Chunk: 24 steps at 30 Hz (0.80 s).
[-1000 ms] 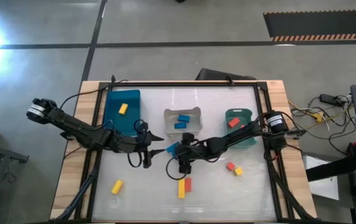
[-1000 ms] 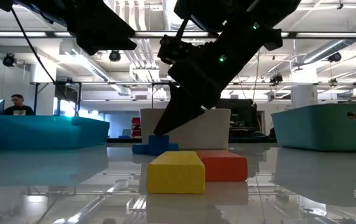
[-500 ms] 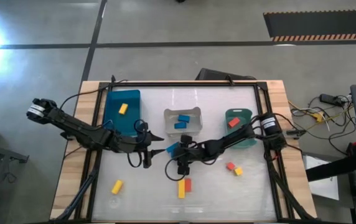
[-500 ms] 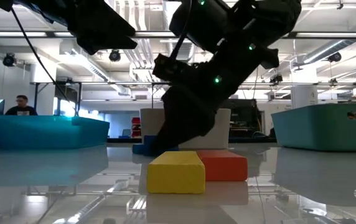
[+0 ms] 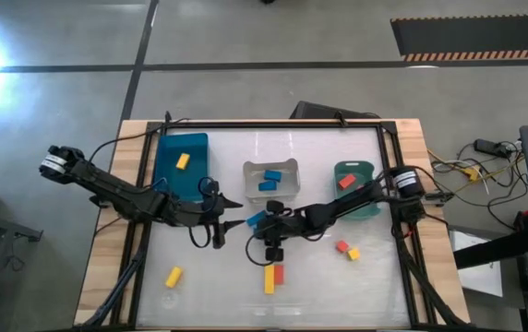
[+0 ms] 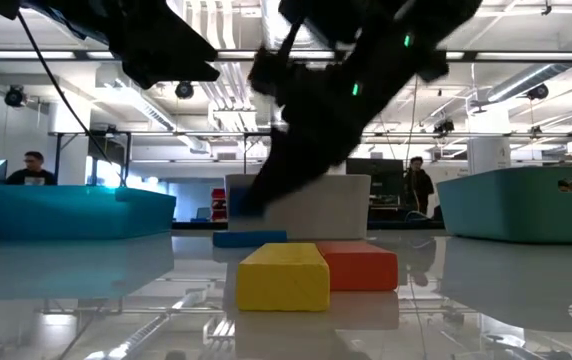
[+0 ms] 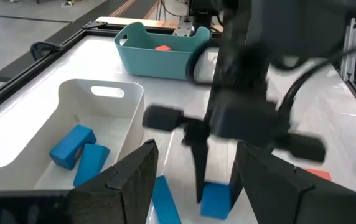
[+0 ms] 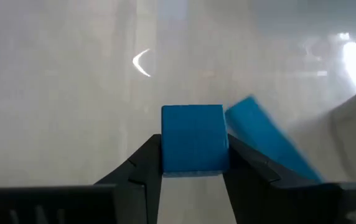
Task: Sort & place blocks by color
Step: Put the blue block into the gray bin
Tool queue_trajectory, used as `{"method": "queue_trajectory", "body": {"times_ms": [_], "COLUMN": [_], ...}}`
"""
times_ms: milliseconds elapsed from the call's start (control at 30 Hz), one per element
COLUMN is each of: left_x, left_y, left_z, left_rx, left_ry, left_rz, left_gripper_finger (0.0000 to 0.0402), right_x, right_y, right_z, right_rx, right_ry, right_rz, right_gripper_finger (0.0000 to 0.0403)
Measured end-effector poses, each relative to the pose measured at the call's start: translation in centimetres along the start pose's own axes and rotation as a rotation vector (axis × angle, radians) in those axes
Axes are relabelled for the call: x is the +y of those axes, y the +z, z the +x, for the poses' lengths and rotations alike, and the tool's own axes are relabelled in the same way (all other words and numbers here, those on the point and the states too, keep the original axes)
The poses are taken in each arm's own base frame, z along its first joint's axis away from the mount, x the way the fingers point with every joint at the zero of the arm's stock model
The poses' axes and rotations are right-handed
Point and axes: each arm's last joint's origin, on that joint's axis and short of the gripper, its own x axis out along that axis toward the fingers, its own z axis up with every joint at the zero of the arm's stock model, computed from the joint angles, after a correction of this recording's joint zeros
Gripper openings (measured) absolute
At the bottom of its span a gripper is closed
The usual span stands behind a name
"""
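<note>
My right gripper (image 8: pixel 193 163) (image 5: pixel 270 242) is at mid-table, pointing down and shut on a blue cube (image 8: pixel 193 137) (image 7: pixel 215 200). A blue bar (image 8: pixel 268 146) (image 6: pixel 251 238) lies flat on the table next to it. My left gripper (image 7: pixel 193 186) (image 5: pixel 222 224) hovers open just left of them, touching nothing. A yellow bar (image 5: pixel 269 280) and a red block (image 5: pixel 279 272) lie together toward the near edge. A red (image 5: pixel 342 246) and a yellow block (image 5: pixel 354 254) lie to the right. One yellow block (image 5: pixel 174 276) lies near left. My right gripper pinches the blue cube between its two fingers (image 8: pixel 142 168), one on each of two opposite side faces (image 8: pixel 165 146). The fingers come from above, pointing down. In the low view the cube is gone from beside the blue bar, so it is lifted a little off the table.
Three bins stand in a row on the far half. The blue bin (image 5: pixel 166 175) holds a yellow block. The clear bin (image 5: pixel 248 187) holds blue blocks. The green bin (image 5: pixel 367 205) holds a red block. A black frame (image 5: pixel 273 124) rims the table.
My right gripper came down over the blue cube, took hold of it and rose again. The cube is lifted clear from beside the blue bar, which stayed flat on the table.
</note>
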Motion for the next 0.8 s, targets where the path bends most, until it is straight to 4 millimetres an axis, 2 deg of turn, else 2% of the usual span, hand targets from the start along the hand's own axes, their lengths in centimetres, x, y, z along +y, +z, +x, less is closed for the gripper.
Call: {"method": "queue_trajectory", "body": {"times_ms": [133, 333, 433, 567, 800], "left_x": [0.1, 0.0, 0.0, 0.1, 1.1], "left_y": [-0.3, -0.1, -0.1, 0.0, 0.6], "left_z": [0.0, 0.0, 0.0, 0.1, 0.4], "left_rx": [0.000, -0.015, -0.018, -0.025, -0.039], "left_ry": [0.004, 0.000, 0.001, 0.006, 0.049], "left_rz": [-0.009, -0.035, -0.035, -0.015, 0.014], "left_gripper_finger": [0.0203, 0.0203, 0.0203, 0.0203, 0.0203], "right_x": [-0.5, -2.5, -3.9, -6.4, -10.3], "right_y": [2.1, 5.1, 5.9, 6.1, 6.2], "right_z": [-3.3, -9.2, -11.3, -12.7, -13.4], "right_rx": [-0.051, -0.163, -0.207, -0.201, -0.093], "right_ry": [0.020, -0.008, -0.029, -0.081, -0.168], "right_rz": [-0.031, -0.013, 0.015, 0.053, 0.075], "right_gripper_finger": [0.0122, 0.0123, 0.0124, 0.0124, 0.0125]}}
